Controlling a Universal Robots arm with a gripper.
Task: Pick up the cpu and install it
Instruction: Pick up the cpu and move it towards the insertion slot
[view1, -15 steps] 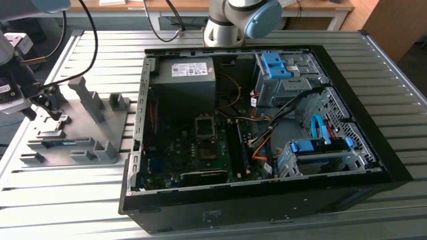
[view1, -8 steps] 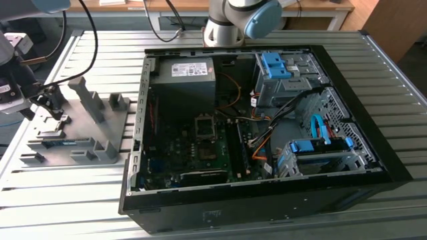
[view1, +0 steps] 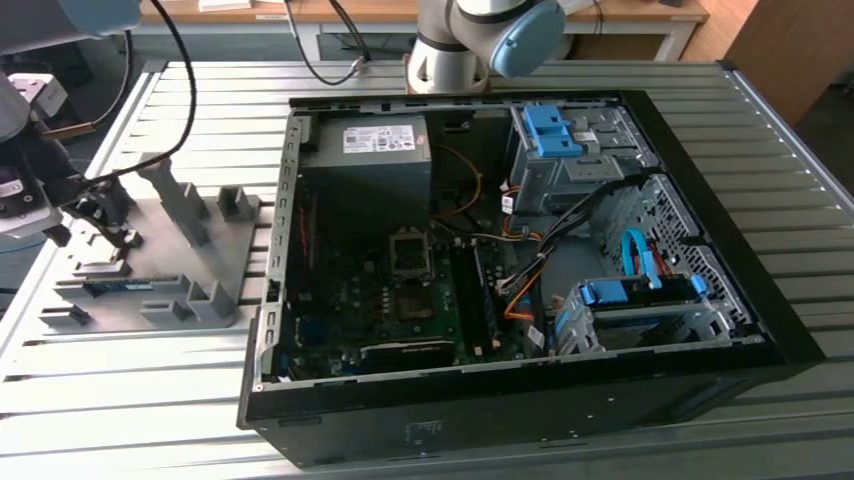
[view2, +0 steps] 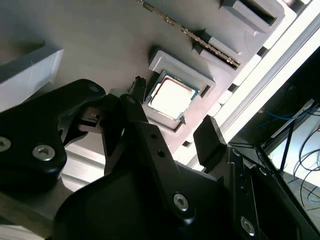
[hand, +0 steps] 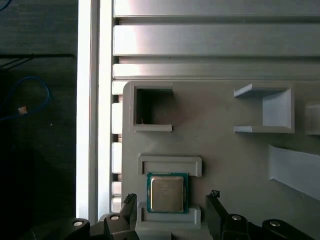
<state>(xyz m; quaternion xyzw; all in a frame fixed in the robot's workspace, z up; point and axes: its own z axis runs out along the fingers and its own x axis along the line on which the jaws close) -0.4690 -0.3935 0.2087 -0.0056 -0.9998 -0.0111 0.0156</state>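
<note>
First wrist view: the cpu (hand: 167, 194) was seen lying flat, metal top up, in its framed nest on the grey holder (hand: 225, 165), which was set on the slatted table (hand: 200, 45). The gripper (hand: 172, 198) was placed over it, one fingertip to each side.

The step in hand was judged to be the pick, with the grasp not yet made. For a clean pick:
- The jaws should be kept centred on the chip and lowered level.
- They should be closed gently on two opposite edges.
- A skewed approach should be avoided. The nest walls sit close, so the jaws would likely be caught on them or the chip tipped.

Fingers (hand: 219, 212): spread wider than the chip, a gap left on both sides, nothing held, no contact with the cpu made out. The same was shown in the second wrist view.

In the exterior view the gripper (view1: 96, 225) was hung over the holder (view1: 200, 250) at that view's left, well apart from the PC case (view1: 534, 410).
</note>
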